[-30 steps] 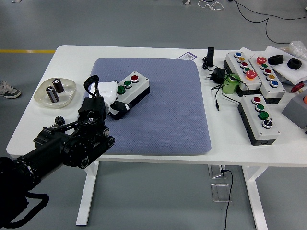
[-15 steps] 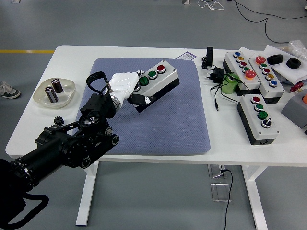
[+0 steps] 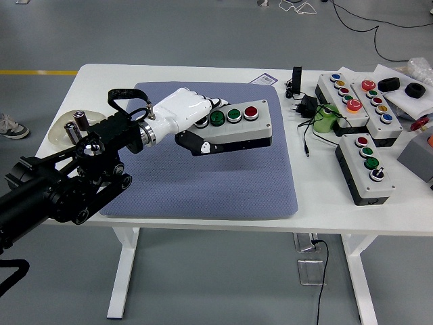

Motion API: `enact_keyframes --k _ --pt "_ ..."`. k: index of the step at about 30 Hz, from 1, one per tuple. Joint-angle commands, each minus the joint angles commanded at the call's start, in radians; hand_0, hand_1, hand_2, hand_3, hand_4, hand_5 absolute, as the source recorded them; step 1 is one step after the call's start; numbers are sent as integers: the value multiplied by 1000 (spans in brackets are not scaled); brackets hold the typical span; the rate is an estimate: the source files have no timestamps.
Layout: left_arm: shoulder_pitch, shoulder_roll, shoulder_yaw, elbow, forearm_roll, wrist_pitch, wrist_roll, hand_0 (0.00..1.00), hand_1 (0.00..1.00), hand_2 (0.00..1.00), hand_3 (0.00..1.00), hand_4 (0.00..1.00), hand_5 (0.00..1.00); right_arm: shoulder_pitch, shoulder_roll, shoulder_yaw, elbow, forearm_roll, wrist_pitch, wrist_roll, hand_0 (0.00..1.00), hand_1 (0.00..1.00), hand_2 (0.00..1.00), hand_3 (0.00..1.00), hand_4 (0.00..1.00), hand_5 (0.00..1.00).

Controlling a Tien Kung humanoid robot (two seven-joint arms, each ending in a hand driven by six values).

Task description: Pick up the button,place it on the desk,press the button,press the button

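Note:
My left hand (image 3: 191, 122), white with black fingertips, is shut on the left end of a grey button box (image 3: 240, 126) and holds it level above the blue-grey mat (image 3: 223, 176). The box has a black base and a row of buttons on top: two green, one red, and one more partly hidden under my fingers. My black left arm (image 3: 67, 183) comes in from the lower left. My right hand is out of view.
Several more button boxes (image 3: 365, 166) lie on the white table's (image 3: 338, 210) right side with a black plug and cable (image 3: 304, 108) and a green object (image 3: 325, 118). A shallow dish (image 3: 71, 132) with two batteries sits at the left, partly behind my arm.
My left hand has lifted the button box off the mat and carried it up and to the right, turning it level. My arm has swung upward.

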Motion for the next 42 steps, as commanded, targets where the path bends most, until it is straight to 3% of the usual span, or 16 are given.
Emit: enact_keyframes --k 4,11,20,28,32,33,38,39,42 --pt "-23 18 63 0 17 3 -26 103 104 97 199 396 2 -2 1 -4 0 2 0 -1 651 563 592 635 250 253" --pt "-23 6 105 34 -16 11 -29 114 111 103 203 406 2 -3 2 -6 0 3 1 0 651 563 593 635 251 253" --pt "-19 -9 109 84 -69 -20 -20 138 116 107 209 390 2 0 3 -8 0 5 2 2 651 562 593 635 251 253" --pt "-16 -10 117 105 -70 7 -23 147 125 116 219 402 2 4 2 -9 0 6 3 3 651 562 591 636 251 252" --pt "-14 -10 114 109 -65 -4 -19 147 125 116 219 402 2 5 3 -7 0 4 2 3 651 562 591 636 251 252" --pt "-14 -11 114 111 -64 -16 -15 257 240 246 391 637 2 5 3 -7 0 4 2 3 651 563 591 635 250 251" --pt "-10 -13 119 127 -67 -46 -12 257 240 246 391 637 2 6 3 -8 0 4 2 3 651 563 591 635 250 251" --pt "-9 -13 120 129 -68 -47 -12 392 449 472 595 642 2 6 3 -8 0 5 2 3 651 562 591 635 250 255" --pt "-6 -12 120 132 -67 -62 -11 392 449 472 595 642 2 6 3 -8 0 3 2 2 651 562 591 635 250 255"
